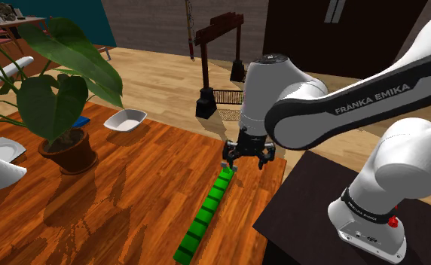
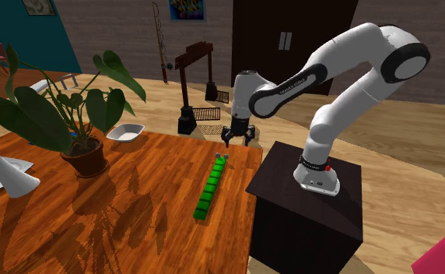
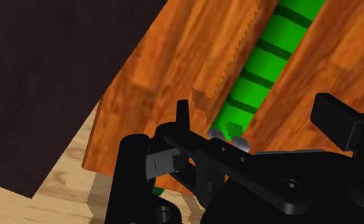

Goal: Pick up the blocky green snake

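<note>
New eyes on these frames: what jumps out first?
The bright green blocky snake stands out first, lying straight on the wooden table near the edge beside the stand. The black gripper hangs open just above the snake's upper end in the shoulder view, not closed on it. After that, the big-leafed potted plant at that view's left draws the eye.

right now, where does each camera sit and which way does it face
Shoulder view: beside and slightly behind the stand, looking down over the wooden table; the arm and open end effector show.
Second exterior view: farther back, facing nearly the same way; the whole arm on its stand shows.
Wrist view: on the hand, looking down at the green snake; black fingers show.
Shared: both exterior views show the snake and potted plant.
</note>
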Motion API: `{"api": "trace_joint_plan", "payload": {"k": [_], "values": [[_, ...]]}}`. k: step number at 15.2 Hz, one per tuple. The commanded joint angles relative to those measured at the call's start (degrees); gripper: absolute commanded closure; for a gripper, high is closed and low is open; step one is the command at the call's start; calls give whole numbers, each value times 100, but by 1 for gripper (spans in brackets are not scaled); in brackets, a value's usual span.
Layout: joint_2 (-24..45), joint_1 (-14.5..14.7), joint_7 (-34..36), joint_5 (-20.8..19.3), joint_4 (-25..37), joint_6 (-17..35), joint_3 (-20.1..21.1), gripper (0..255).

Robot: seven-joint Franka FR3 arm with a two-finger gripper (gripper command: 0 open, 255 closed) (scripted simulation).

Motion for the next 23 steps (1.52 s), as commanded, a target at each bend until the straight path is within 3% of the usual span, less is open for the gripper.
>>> {"api": "trace_joint_plan", "payload": {"k": [1, 4, 6, 8, 10, 12, 14, 23], "values": [[547, -211, 555, -40, 112, 471, 409, 0], [1396, -656, 1535, -396, 363, 1078, 1073, 0], [2044, -1066, 2377, -947, 568, 1459, 1546, 0], [2812, -1532, 3513, -1941, 812, 1780, 1984, 0], [3716, -1689, 4967, -3408, 1133, 1930, 2031, 0], [4475, -1233, 6138, -4519, 1526, 1925, 1510, 0], [5045, -634, 6914, -5111, 1933, 1910, 901, 0], [5662, -53, 7491, -5874, 2099, 2283, 182, 0]]}}
